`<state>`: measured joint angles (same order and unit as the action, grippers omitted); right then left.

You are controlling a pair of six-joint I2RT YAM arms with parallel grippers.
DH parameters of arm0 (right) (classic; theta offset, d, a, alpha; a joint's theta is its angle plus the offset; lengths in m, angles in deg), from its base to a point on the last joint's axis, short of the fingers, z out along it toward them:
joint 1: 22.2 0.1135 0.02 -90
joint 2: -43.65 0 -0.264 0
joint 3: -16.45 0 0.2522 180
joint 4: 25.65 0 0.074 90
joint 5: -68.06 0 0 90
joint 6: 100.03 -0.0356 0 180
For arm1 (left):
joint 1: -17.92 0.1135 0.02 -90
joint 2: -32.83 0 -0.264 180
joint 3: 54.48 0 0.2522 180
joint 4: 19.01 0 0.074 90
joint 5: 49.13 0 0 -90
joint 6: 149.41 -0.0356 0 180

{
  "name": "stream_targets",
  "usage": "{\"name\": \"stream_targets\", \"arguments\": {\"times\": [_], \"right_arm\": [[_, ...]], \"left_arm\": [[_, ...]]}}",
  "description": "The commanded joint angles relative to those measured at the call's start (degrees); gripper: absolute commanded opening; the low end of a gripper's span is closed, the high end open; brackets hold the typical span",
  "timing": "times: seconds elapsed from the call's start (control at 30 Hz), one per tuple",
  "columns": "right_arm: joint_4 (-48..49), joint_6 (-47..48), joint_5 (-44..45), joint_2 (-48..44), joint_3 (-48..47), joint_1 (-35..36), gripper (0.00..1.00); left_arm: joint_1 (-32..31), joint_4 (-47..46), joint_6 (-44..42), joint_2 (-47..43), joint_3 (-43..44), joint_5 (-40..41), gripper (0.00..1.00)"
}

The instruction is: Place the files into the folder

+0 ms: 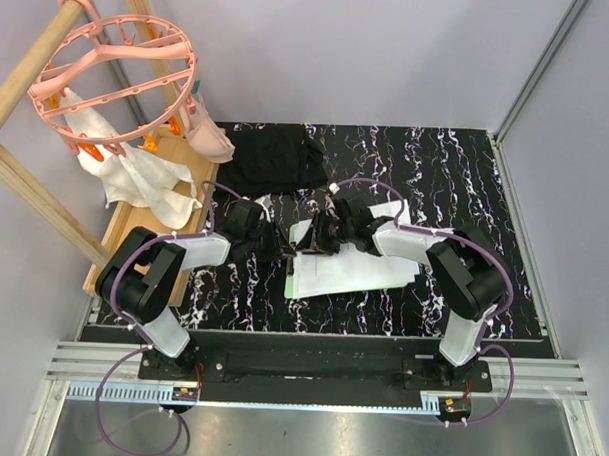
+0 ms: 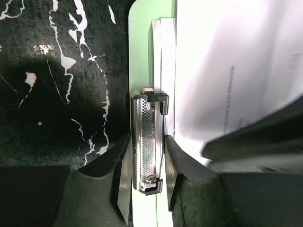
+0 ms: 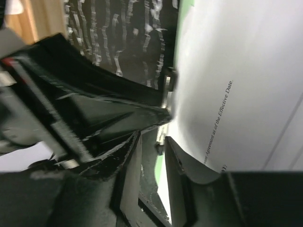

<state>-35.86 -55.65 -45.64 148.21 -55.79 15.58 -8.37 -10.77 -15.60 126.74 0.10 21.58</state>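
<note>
Left fingers (image 2: 122, 182) astride clip (image 2: 144, 142) of folder (image 2: 140, 56)

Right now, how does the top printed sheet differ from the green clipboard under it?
The clipboard is pale green; the printed sheet is white with black text. The clipboard lies flat on the table, while the sheet's corner curls up beside the right pincer. The clipboard carries a metal clip, gripped by the left pincer; the sheet has none. Both are thin and stacked together.
</note>
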Motion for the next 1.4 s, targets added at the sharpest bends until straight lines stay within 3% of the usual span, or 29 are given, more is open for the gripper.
{"name": "stream_targets", "arguments": {"times": [0.0, 0.33, 0.53, 0.6, 0.73, 0.8, 0.9, 1.1, 1.37], "right_arm": [[-5.2, 2.4, -0.6, -4.4, -3.8, 0.5, 0.42], [-17.1, 8.8, 1.5, -10.4, -9.8, 0.5, 0.59], [-32.7, 17.0, 14.5, -17.0, -14.3, -0.9, 0.83], [-37.6, 18.5, 18.6, -20.1, -13.9, -4.6, 0.91], [-39.8, 22.0, 16.8, -28.8, -7.0, -17.1, 1.0], [-40.8, 23.3, 15.2, -31.2, -5.2, -23.9, 1.0], [-41.7, 25.3, 13.0, -33.4, -2.9, -28.4, 1.0], [-41.3, 25.6, 9.1, -32.6, -0.1, -30.3, 1.0], [-33.3, 24.8, 3.3, -30.2, 5.3, -30.5, 0.8]], "left_arm": [[-0.3, 4.1, -0.7, -0.5, 0.1, 1.9, 0.0], [-0.3, 4.7, -0.7, 0.0, 0.9, 2.0, 0.0], [-0.3, 5.0, -0.8, 0.0, 1.1, 2.1, 0.0], [-0.3, 5.1, -0.9, -0.1, 1.1, 1.9, 0.0], [-0.3, 5.1, -1.0, 0.2, 1.5, 1.5, 0.0], [-0.3, 4.9, -0.9, 0.2, 1.5, 1.4, 0.0], [-0.3, 4.7, -0.8, 0.7, 1.7, 0.9, 0.0], [-0.3, 4.8, -0.8, 1.2, 1.8, 0.6, 0.0], [-0.3, 5.3, -0.9, 1.5, 3.3, 0.8, 0.0]]}}
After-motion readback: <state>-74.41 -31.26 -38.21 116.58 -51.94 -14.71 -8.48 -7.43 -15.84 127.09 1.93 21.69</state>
